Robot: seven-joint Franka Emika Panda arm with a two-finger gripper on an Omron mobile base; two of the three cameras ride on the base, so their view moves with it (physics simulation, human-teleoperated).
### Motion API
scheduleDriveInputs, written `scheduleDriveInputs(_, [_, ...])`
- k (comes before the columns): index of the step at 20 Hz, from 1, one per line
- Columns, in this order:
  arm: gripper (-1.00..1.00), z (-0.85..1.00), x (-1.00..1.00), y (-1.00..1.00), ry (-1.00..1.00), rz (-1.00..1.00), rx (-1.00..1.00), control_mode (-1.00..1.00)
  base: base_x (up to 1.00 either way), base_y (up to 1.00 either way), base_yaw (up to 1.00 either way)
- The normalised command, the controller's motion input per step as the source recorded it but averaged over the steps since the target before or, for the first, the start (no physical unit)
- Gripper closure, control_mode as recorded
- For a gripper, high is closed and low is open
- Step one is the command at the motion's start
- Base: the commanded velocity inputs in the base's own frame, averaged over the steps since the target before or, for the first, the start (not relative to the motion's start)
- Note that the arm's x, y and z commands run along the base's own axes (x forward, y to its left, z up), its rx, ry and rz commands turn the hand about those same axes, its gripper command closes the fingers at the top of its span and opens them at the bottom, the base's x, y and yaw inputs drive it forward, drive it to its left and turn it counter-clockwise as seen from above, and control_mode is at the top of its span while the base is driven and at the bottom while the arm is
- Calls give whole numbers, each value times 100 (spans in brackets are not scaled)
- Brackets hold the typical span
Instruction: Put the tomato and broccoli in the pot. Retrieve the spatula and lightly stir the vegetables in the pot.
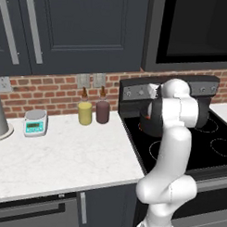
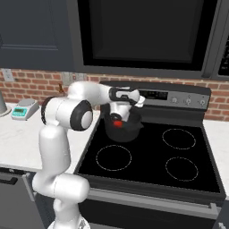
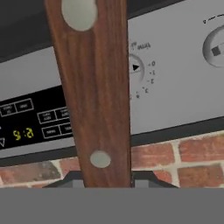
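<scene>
The white robot arm reaches forward over the black glass stovetop (image 2: 147, 156), and its two-finger gripper (image 2: 118, 117) hangs directly above the round dark grey cooking pot (image 2: 127, 132), which stands on the rear left burner. The gripper is closed narrow on the dark brown wooden handle of the spatula (image 3: 94, 92). In the hand view this handle rises from between the finger tips at 6 o'clock and runs up to about 12 o'clock, slightly tilted toward 11 o'clock, with two round grey rivets on it; the metal blade I cannot see. Behind the handle is the grey stove control panel (image 3: 175, 87) with a knob at 1 o'clock and a dark display at 9 o'clock, and red brick wall (image 3: 192, 159) under it. In the right base view a small bright red tomato (image 2: 117, 123) shows inside the pot, just below the gripper at 6 o'clock from it. The broccoli I cannot make out. In the left base view the pot (image 1: 149, 123) is mostly hidden behind the arm; on the white marble counter (image 1: 62, 160), at 9 o'clock from the pot, stand a yellow jar (image 1: 85, 112) and a maroon jar (image 1: 102, 111) side by side, and farther left a small kitchen scale (image 1: 35, 122).
</scene>
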Motion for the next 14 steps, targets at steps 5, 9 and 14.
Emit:
scheduleDriveInputs(5, [100, 13, -51, 22, 0, -5, 8, -100, 0, 0, 0])
scheduleDriveInputs(9, [100, 28, -27, 13, -6, -8, 0, -100, 0, 0, 0])
scheduleDriveInputs(14, [100, 56, -39, 2, -16, -9, 0, -100, 0, 0, 0])
